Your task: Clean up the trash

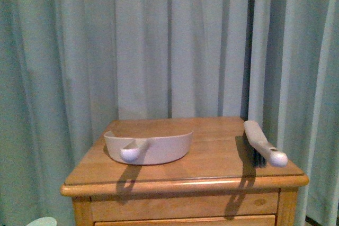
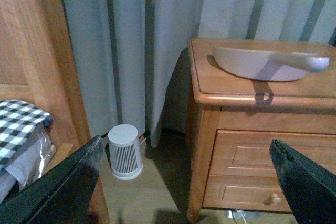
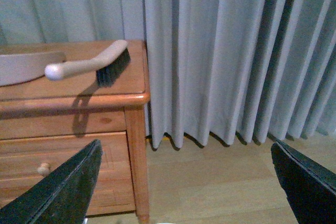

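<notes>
Both arms sit low, one on either side of the nightstand (image 1: 185,206); neither shows in the front view. Left gripper (image 2: 185,145): jaws spread wide, nothing between them. Right gripper (image 3: 185,146): the same, spread and empty.

Tools on the surface (image 1: 217,149):
- dustpan (image 1: 159,149) toward the left front, handle knob pointing at the front edge
- brush (image 1: 263,145) near the right edge, bristles down, handle end overhanging the front corner
- the two lie well apart

No trash can be made out for certain on the surface or the floor (image 3: 220,177) in any view, so I cannot tell where it is. A white ribbed canister (image 2: 125,151) stands on the floor by the curtain (image 2: 126,51), left of the nightstand. It may be a bin; unsure.

Step in hand, as judged: picking up the tools.
- Right arm suits the brush. Rise, come in from the front, and close across the bare handle between knob and bristles. Avoid the knob itself: it is rounded and may slip.
- Left arm takes the dustpan handle likewise, keeping the pan level.
- Watch the nightstand's front lip on the way up
</notes>
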